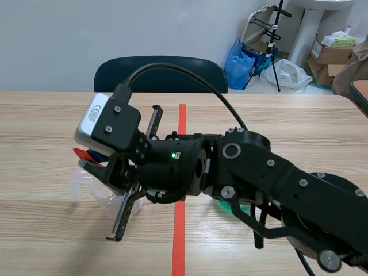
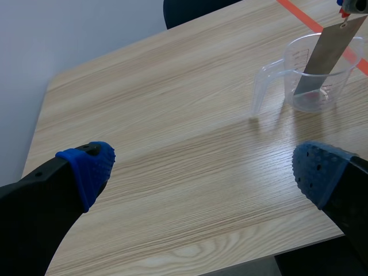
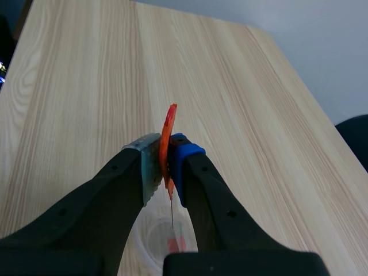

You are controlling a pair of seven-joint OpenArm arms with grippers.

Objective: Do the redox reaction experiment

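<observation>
Hanging over a clear measuring cup point(image 1: 95, 192), the right tool point(image 3: 165, 158) has its 2 fingers pinched narrow on a thin orange-red clip point(image 3: 169, 123). From where I stand, that arm comes in from the right and crosses past the red tape line point(image 1: 179, 230) to the left half of the worktop point(image 2: 172, 103).

From the clip a flat grey metal strip point(image 2: 322, 54) hangs down, slightly tilted, with its lower end inside the cup. A faint reddish tint shows at the cup's bottom. The cup stands upright on the worktop, just left of the tape line, its handle turned away from the line.

The left tool point(image 2: 204, 167) is spread wide with nothing between its blue dotted pads point(image 2: 92, 167). It sits above bare wood, well apart from the cup, which lies ahead of it toward its right finger.

Beyond the far edge of the worktop stands 1 dark chair point(image 1: 161, 72).
</observation>
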